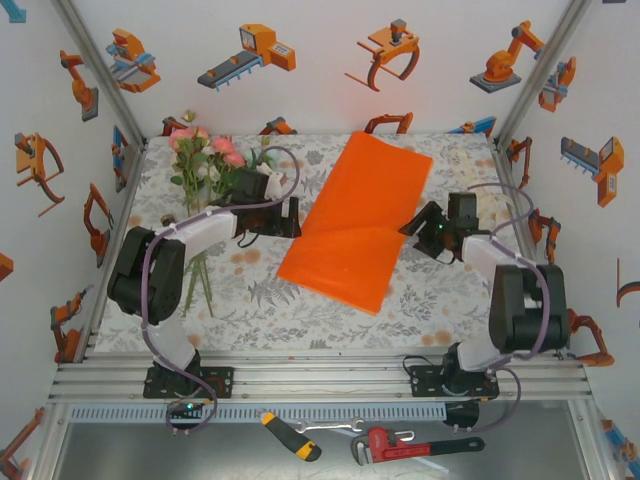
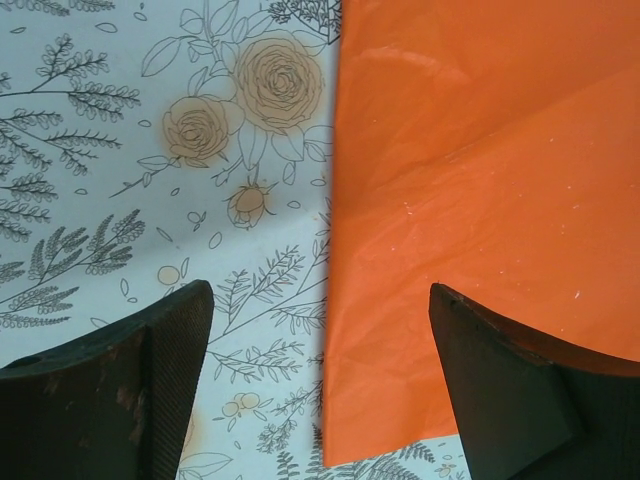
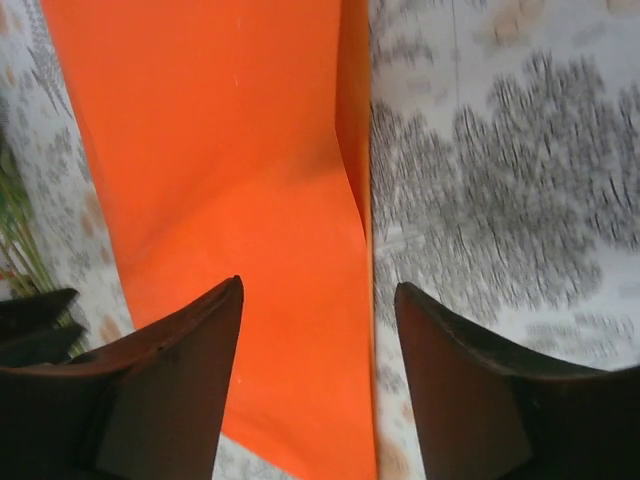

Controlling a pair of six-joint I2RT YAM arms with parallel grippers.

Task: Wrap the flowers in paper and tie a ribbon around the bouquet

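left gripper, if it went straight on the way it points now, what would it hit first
Most likely the edge of the paper, which lies ahead between the open jaws of the left gripper, flat on the tablecloth; depth is unclear.

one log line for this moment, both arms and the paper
paper: creased, on tablecloth | left pincer: open, astride paper's left edge | right pincer: open, astride its right edge | flowers: far left, unwrapped

orange paper (image 1: 360,215) lying flat at centre, creased across its middle, pink-and-white flowers (image 1: 203,150) at far-left corner, stems pointing nearward
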